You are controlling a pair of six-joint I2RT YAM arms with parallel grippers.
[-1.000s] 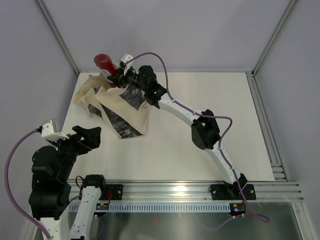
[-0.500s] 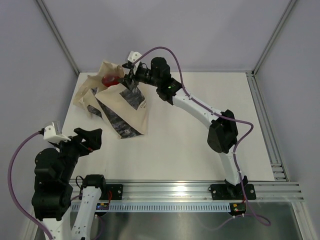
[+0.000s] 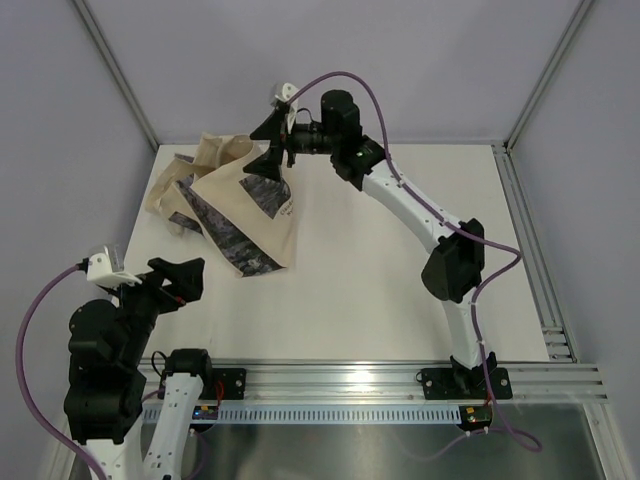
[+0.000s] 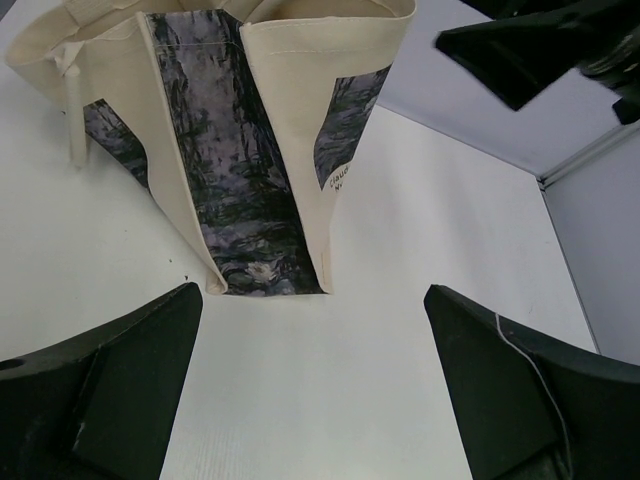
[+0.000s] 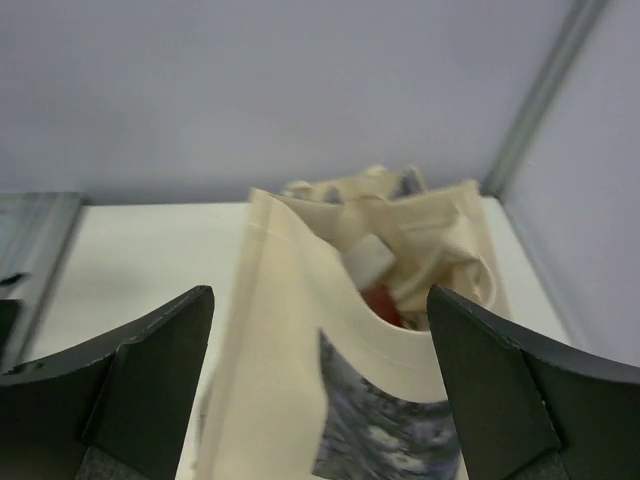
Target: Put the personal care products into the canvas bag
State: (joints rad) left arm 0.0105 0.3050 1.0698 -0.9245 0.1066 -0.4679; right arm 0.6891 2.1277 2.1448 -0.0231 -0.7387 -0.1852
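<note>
The right arm rises from its base at the near edge, bends at the elbow and stretches toward the far left, its wrist level and pointing to 9 o'clock. The right claw (image 3: 268, 146) hangs above the tabletop (image 3: 350, 300) at the far right corner of the canvas bag (image 3: 235, 205). In the top view the bulk of the bag spreads away from it toward 7 o'clock. This claw is spread wide and carries nothing. Its wrist view shows the bag's mouth between the two fingers, with neither finger touching the cloth.

Inside the mouth a red product (image 5: 384, 303) shows low down, and a white product (image 5: 368, 260) sits just above it at 11 o'clock. Both are blurred and mostly hidden by the cloth.

The bag stands slumped at the far left of the tabletop, its dark printed panel facing the near side.

The left arm is folded close over its base, and the left claw (image 3: 188, 276) points toward 1 o'clock — at the bag, but well apart from it. It too is wide apart and empty.
</note>
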